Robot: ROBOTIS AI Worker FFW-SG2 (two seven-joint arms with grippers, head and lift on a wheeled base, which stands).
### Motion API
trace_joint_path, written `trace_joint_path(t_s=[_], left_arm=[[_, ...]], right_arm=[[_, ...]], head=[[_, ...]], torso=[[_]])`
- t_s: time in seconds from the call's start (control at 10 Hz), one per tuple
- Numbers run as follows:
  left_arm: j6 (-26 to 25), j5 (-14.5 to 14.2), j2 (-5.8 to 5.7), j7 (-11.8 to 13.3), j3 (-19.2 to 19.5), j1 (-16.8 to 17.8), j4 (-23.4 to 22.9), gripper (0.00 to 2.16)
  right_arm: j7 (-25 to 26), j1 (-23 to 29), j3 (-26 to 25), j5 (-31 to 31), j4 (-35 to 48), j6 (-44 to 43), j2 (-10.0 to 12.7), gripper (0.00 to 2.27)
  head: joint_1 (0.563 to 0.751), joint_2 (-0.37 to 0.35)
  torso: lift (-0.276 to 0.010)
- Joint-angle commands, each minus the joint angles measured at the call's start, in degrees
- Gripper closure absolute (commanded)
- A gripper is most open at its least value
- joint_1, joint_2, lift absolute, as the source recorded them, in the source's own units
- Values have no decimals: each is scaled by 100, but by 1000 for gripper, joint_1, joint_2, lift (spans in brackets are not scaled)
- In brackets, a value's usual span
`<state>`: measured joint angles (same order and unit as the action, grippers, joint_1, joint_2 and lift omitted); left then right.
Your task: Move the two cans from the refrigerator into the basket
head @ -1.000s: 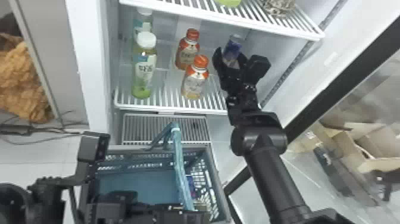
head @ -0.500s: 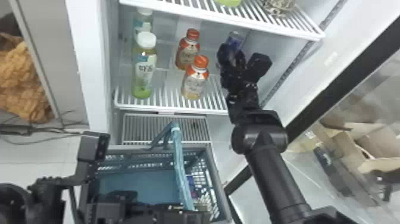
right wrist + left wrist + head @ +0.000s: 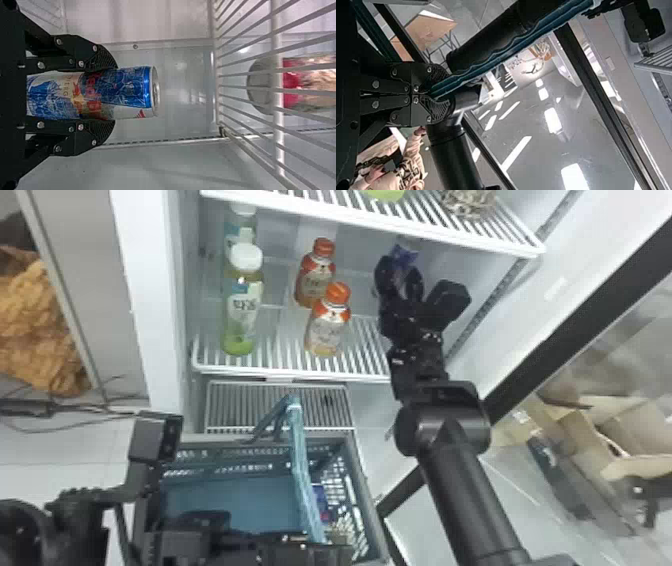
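Observation:
My right gripper (image 3: 400, 282) is at the right of the refrigerator's middle shelf, at a blue can (image 3: 406, 255). In the right wrist view that gripper (image 3: 109, 95) is shut on the blue, silver and red can (image 3: 128, 89), one finger against each side. My left gripper (image 3: 312, 542) is over the basket (image 3: 235, 497), at its teal handle (image 3: 305, 475). In the left wrist view the gripper (image 3: 433, 93) is shut on this handle (image 3: 510, 49). A blue and red item (image 3: 321, 500) lies inside the basket at its right side, partly hidden by the handle.
Two orange-capped bottles (image 3: 327, 330) and two white-capped bottles (image 3: 242, 307) stand on the middle shelf, left of my right gripper. The upper shelf (image 3: 425, 227) hangs just above the can. The refrigerator's open door (image 3: 560, 325) is to the right.
My right gripper's fingers have closed from wide apart onto the can, and the gripper has shifted slightly. The left arm and the basket have stayed still.

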<state>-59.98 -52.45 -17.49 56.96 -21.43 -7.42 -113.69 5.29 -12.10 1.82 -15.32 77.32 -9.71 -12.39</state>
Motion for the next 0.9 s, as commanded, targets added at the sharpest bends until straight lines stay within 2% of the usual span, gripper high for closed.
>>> trace_joint_path(t_s=[0.0,0.3,0.8], left_arm=[[8,-11,0,0,18,-17,0,1190],[-6,0,9,0,41,-45,0,1190],[-6,23,18,0,52,-73,0,1188]], right_arm=[[-45,337,-80,-45,473,28,0,900],[-248,1111,-411,-68,1486,351,-35,900],[-467,2039,-719,-159,2737,872,-70,900]], head=[[695,-350],[695,-350],[695,-350]], torso=[[-266],[-266],[-266]])
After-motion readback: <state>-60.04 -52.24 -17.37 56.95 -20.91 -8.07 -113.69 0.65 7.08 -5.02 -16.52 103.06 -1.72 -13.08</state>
